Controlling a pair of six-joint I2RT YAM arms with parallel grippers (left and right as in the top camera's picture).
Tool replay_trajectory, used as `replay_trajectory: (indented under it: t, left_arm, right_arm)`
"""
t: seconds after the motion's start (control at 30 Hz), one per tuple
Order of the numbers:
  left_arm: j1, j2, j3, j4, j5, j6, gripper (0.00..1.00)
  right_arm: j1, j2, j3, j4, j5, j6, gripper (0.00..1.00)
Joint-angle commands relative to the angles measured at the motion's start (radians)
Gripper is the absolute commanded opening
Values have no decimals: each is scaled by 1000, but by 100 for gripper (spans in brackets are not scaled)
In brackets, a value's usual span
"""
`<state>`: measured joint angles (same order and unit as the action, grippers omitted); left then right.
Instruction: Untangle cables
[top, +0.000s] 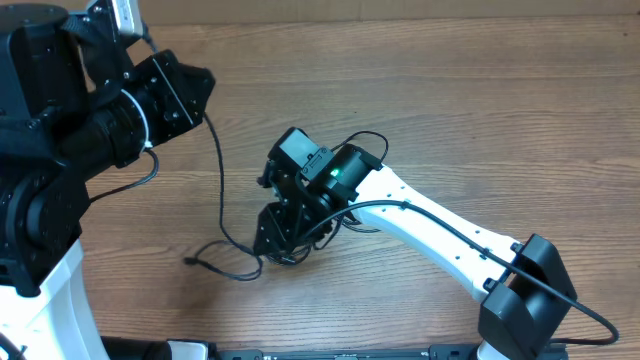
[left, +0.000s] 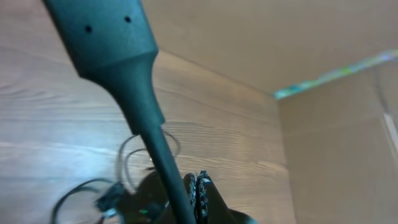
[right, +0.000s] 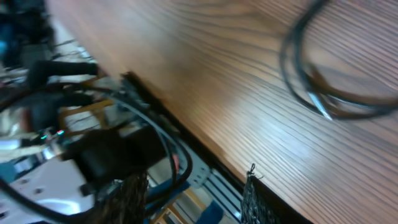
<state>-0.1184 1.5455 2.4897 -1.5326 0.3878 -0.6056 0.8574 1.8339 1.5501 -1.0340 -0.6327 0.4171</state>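
Low in the centre of the overhead view, our right gripper (top: 272, 240) hangs over the bunched cables (top: 225, 262), fingers spread and holding nothing. Farther up, at upper left, our left gripper (top: 200, 100) is pressed together on one strand rising from that bunch.

cables (top: 235, 262): tangle partly hidden under right claw (top: 275, 235) | right-wrist view: blurred, cables cut off at right edge

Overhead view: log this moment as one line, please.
left gripper: shut on cable, above table | right gripper: open, at tangle
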Motion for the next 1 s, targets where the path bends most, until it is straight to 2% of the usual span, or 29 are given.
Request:
replay_trajectory:
  t: [0.0,0.23,0.5,0.73,0.97]
  left_arm:
    - [-6,6,1,42,179,54,4]
    - [-6,5,1,117,289,68,4]
    - [-6,5,1,223,435,67,5]
    - [-6,6,1,293,513,44,5]
    - [-6,6,1,428,555,44,4]
  right_arm:
    - [2,1,5,33,-120,-8,50]
    - [12,1,5,38,-269,-115,50]
    - [23,1,5,38,-271,-127,50]
    - [23,1,5,38,-271,-135,51]
    - [23,1,5,31,-270,-147,51]
